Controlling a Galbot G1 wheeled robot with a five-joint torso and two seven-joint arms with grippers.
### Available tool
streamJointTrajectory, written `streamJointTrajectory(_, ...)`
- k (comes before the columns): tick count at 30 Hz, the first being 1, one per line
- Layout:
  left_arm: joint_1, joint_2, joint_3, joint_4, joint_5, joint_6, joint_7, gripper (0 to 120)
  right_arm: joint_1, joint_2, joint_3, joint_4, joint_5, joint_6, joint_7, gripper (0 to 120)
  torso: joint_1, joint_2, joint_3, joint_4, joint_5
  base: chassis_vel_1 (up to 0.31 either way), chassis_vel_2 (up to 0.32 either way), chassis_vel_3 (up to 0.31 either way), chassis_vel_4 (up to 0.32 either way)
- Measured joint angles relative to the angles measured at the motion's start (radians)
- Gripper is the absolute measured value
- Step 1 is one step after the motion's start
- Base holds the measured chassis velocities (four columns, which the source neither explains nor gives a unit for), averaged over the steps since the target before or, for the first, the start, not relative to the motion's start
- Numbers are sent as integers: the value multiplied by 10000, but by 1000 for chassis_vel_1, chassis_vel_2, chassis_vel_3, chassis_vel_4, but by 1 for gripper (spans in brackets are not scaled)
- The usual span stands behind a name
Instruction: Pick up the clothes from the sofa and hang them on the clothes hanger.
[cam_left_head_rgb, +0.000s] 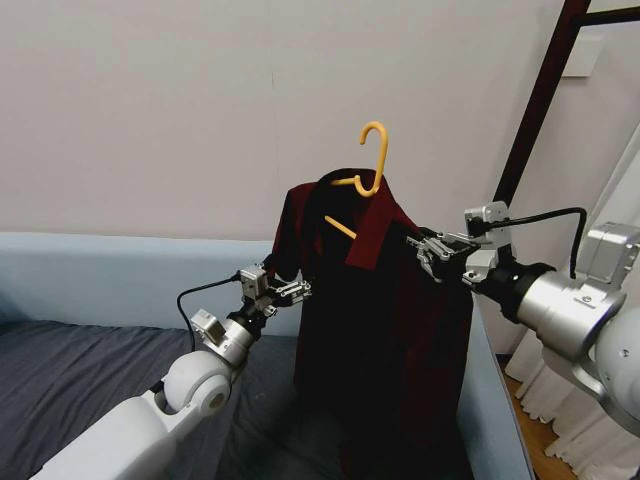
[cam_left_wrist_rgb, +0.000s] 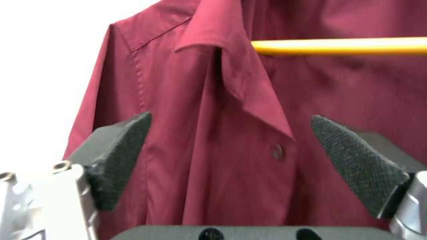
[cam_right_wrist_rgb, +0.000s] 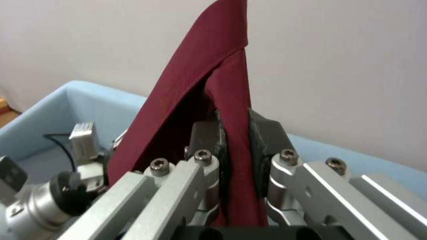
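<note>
A dark red shirt (cam_left_head_rgb: 385, 320) hangs on a yellow hanger (cam_left_head_rgb: 371, 155), held up in front of the wall with the hook free in the air. My right gripper (cam_left_head_rgb: 424, 246) is at the shirt's right shoulder, shut on a fold of the fabric (cam_right_wrist_rgb: 235, 107) between its pads (cam_right_wrist_rgb: 259, 145). My left gripper (cam_left_head_rgb: 296, 290) sits at the shirt's left edge, below the left shoulder. It is open, its black pads (cam_left_wrist_rgb: 123, 150) spread wide in front of the buttoned front (cam_left_wrist_rgb: 220, 150), apart from the cloth. The hanger's yellow bar (cam_left_wrist_rgb: 340, 46) crosses under the collar.
A light blue sofa (cam_left_head_rgb: 110, 275) with a dark grey seat (cam_left_head_rgb: 70, 385) lies below and behind the shirt. A dark brown slanted rack pole (cam_left_head_rgb: 535, 110) rises at the upper right. White fabric (cam_left_head_rgb: 560, 420) hangs at the lower right by the floor.
</note>
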Motion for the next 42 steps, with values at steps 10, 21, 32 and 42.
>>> streamJointTrajectory(10,-676,-475,309,685,-863,-247,853,52,-92,44,24,-49,-84,4,-36,8,0,0,0,1,0,0,0,0,0)
streamJointTrajectory(21,-718,-621,292,881,-1064,-618,1254,11,-248,110,25,-142,-251,4,-37,8,0,0,0,1,0,0,0,0,0)
streamJointTrajectory(32,-1494,-478,132,945,-1093,-688,1587,0,-539,140,25,-116,-505,-43,-119,8,0,-1,0,0,-1,0,0,0,0)
streamJointTrajectory(42,-2819,-524,1348,828,-884,-713,2229,0,-945,203,71,-3,-692,-63,-145,8,0,0,0,0,0,0,0,0,0)
